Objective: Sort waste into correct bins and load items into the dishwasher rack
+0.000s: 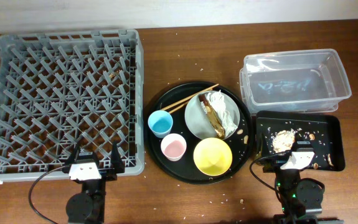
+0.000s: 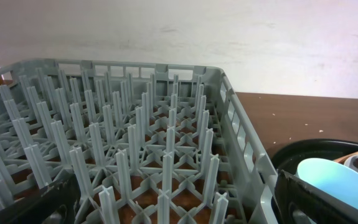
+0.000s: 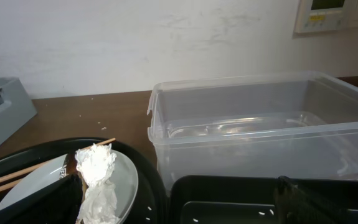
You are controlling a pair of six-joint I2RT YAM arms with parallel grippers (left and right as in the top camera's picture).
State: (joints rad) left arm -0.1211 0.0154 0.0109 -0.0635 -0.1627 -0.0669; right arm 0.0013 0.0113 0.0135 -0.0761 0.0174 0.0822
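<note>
The grey dishwasher rack [image 1: 60, 99] fills the left of the table and the left wrist view [image 2: 122, 143]. A round black tray [image 1: 166, 165] holds the grey-white plate [image 1: 194, 118], a crumpled white tissue and a brown-gold snack wrapper, wooden chopsticks [image 1: 188, 98], a yellow bowl [image 1: 213, 155], a blue cup [image 1: 160, 123] and a pink cup [image 1: 173, 147]. The clear tub [image 1: 294, 81] and the shallow black tray [image 1: 328, 134] with beige scraps [image 1: 283, 138] stand at the right. My left gripper [image 1: 94, 163] is open over the rack's near edge. My right gripper [image 1: 291, 158] is open over the black tray's near edge.
Crumbs lie scattered on the brown table around the trays. The right wrist view shows the plate [image 3: 126, 180], the crumpled white tissue, the chopsticks [image 3: 17, 177] and the clear tub [image 3: 259, 137] ahead. The blue cup [image 2: 337, 186] shows in the left wrist view.
</note>
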